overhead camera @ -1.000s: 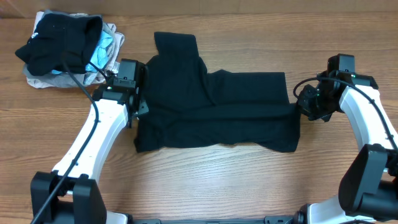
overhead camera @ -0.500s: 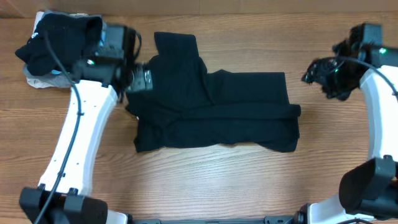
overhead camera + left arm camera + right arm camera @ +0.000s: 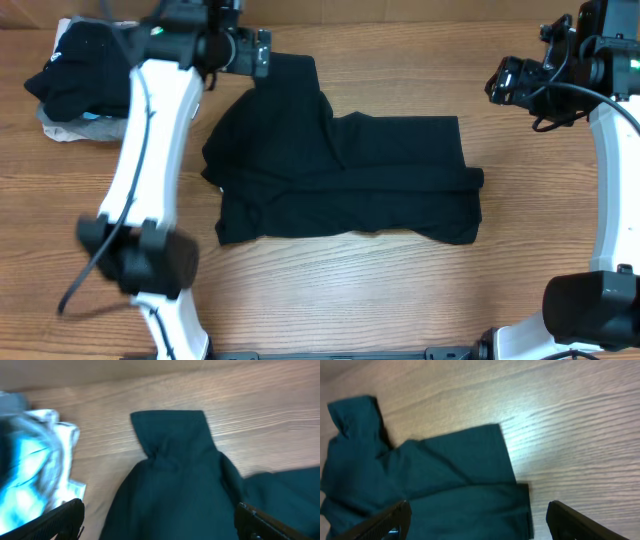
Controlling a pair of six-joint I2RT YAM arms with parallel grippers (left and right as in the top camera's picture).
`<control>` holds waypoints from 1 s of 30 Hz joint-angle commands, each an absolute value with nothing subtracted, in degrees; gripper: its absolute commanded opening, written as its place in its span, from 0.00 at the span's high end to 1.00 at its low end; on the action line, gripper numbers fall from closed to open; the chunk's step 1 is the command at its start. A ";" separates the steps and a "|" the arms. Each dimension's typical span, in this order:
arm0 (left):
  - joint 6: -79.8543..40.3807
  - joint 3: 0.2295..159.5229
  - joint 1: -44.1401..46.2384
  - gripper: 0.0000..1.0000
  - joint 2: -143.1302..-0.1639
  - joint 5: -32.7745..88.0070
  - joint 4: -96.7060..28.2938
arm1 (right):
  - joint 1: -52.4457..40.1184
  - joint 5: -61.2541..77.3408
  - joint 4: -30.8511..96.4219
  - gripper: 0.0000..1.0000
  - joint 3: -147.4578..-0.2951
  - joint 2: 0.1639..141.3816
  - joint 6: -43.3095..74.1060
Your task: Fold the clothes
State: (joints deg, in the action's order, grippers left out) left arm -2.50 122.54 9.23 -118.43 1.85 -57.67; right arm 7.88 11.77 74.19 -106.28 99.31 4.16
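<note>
One edge of clothes pile [image 3: 80,70] hidden behind left arm [image 3: 150,130]; wrist view blurred.

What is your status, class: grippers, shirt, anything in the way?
Left gripper open, empty. Right gripper open, empty. Black shirt partly folded, lying flat. Garment pile apart, nothing blocking.

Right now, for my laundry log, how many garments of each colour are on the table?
Black: 2 (spread shirt, stacked black garment)
Light blue: 1 (light-blue garment)
Light grey: 1 (light-grey garment)
Total: 4 visible; more may lie hidden underneath.
</note>
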 commanded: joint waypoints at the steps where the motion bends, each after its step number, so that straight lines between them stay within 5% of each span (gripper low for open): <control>1: -0.43 126.91 8.84 0.02 -127.31 2.98 -54.22 | 5.56 11.99 74.70 0.09 -107.22 100.33 2.46; 14: -4.43 128.22 6.33 0.02 -143.72 1.74 -35.59 | 3.70 11.99 74.98 0.12 -107.22 102.15 1.41; 30: -6.94 128.20 5.69 0.10 -150.04 3.14 -27.79 | 3.70 12.01 72.07 0.12 -107.22 102.19 1.43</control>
State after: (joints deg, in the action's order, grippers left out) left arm -6.07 126.80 5.63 -148.55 1.85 -28.56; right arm 3.92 11.79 72.58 -106.28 102.02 1.83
